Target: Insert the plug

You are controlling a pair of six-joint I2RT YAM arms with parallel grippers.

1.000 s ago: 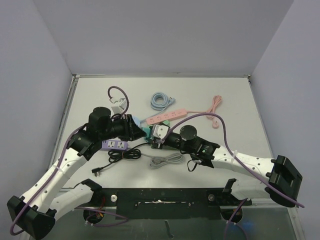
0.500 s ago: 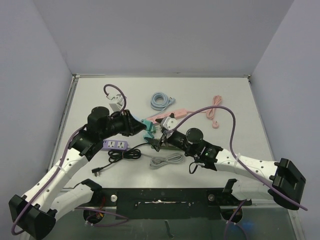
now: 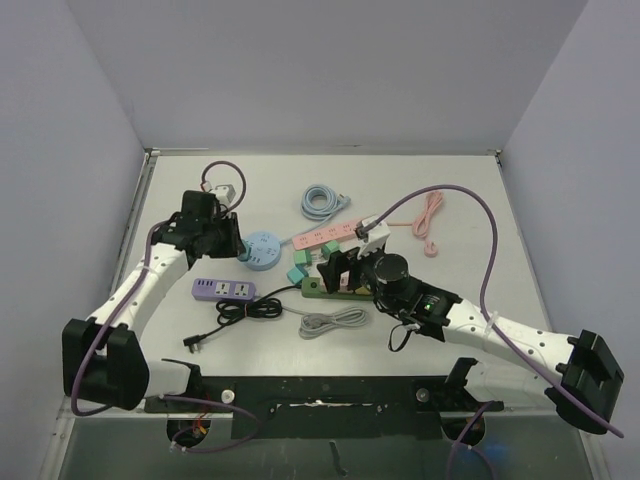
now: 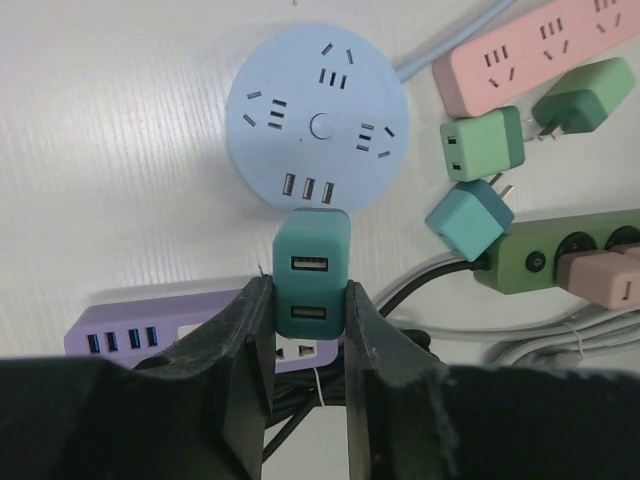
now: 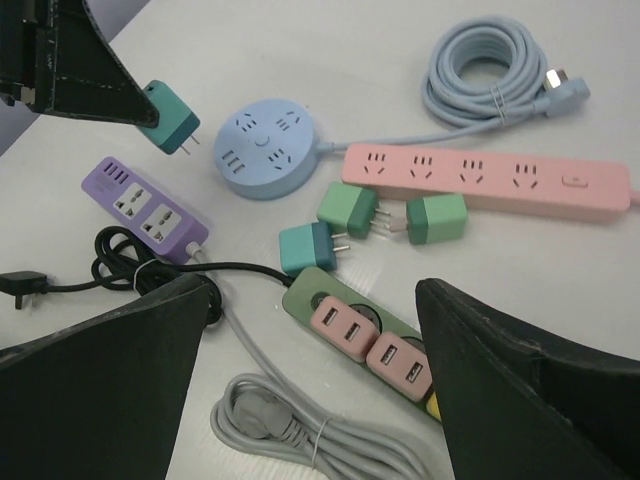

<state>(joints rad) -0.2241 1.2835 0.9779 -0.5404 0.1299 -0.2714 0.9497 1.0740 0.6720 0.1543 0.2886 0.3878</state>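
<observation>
Two arms reach over the table in the overhead view, the left pincer just beside a round blue hub. The left wrist view shows that pincer clenched on the teal plug, near the hub's edge. In the right wrist view, the right pincer gapes wide, grasping nothing, over a green strip.

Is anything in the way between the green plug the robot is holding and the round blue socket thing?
Nothing visible is. The left gripper holds the teal plug right beside the round blue strip, whose top is bare. The loose plugs lie off to one side.
</observation>
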